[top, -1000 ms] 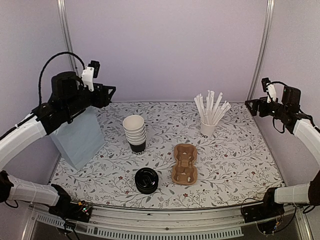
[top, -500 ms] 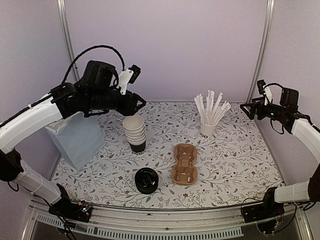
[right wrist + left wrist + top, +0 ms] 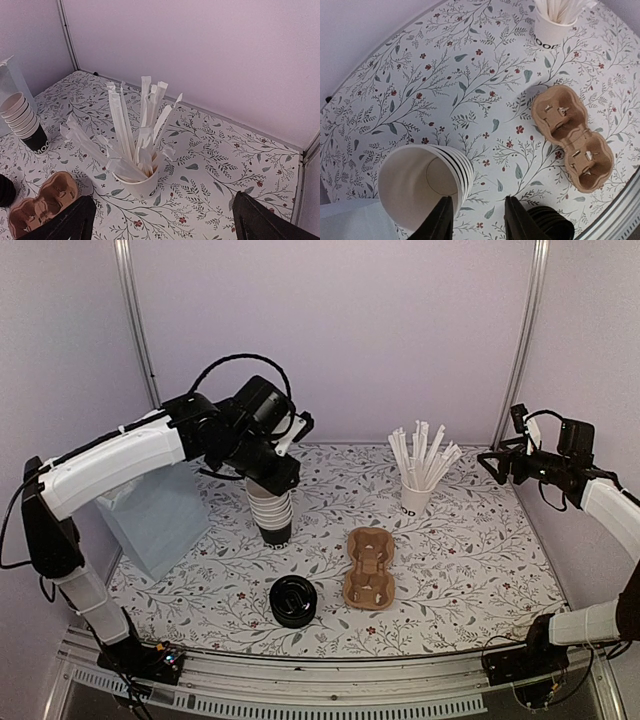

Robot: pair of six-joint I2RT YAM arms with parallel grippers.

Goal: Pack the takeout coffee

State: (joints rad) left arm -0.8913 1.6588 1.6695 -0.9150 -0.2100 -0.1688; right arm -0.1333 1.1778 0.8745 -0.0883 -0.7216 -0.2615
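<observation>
Paper cup stack [image 3: 415, 185] now sits under the left hand [image 3: 477, 220], fingers narrowed but apart.

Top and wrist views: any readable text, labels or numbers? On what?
"OOD": on the white cup of straws; any letter before it is not clear.
White print on the bottom cup of the nested cup stack: too small to read.
No text visible on the cardboard cup carrier, the lidded black cup or the paper bag.
</observation>
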